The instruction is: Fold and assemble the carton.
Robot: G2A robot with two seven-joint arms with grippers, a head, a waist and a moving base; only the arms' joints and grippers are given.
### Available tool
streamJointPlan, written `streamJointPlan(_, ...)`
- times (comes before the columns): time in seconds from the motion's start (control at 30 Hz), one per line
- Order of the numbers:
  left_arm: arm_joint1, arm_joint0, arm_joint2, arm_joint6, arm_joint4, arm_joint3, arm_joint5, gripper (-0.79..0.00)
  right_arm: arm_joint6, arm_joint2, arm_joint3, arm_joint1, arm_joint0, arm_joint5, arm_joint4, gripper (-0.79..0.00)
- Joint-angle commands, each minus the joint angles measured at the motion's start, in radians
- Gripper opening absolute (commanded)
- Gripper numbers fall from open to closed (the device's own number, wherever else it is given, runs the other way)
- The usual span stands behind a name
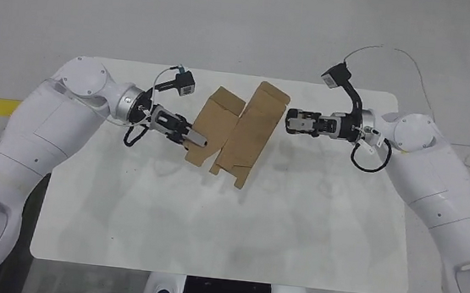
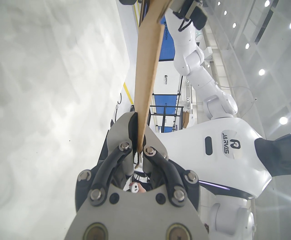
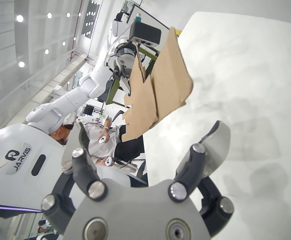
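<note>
Clearly, left fingers [image 1: 195, 138] pinched one end of the flat brown cardboard carton [image 1: 238, 128]; spread right fingers [image 1: 291, 120] hovered beside the other.

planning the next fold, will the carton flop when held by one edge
Probably fairly stiff: the left gripper holds the carton by one edge and its panels look flat, not drooping. It likely bends at its creases first. Being thin, it may swing if the open right gripper pushes it.

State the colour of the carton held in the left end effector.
The carton is plain brown cardboard with no visible print; the right wrist view shows it best.
</note>
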State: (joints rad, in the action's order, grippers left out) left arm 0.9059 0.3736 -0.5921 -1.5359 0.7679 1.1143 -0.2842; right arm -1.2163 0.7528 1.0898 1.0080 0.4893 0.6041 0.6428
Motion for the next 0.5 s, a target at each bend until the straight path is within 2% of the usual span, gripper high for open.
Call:
streamJointPlan(0.0,-0.012,-0.006,0.047,0.0,0.033,0.018,0.004,-0.785,-0.014,0.006,0.011,-0.004,0.009,-0.015,-0.002,0.0)
streamJointPlan(0.4,-0.06,-0.081,0.228,0.0,0.199,0.103,0.0,-0.785,-0.043,0.003,0.079,-0.001,0.041,-0.043,-0.001,-0.012)
streamJointPlan(0.47,-0.064,-0.094,0.25,0.0,0.212,0.107,0.0,-0.785,-0.047,0.003,0.09,-0.001,0.044,-0.047,0.002,-0.351)
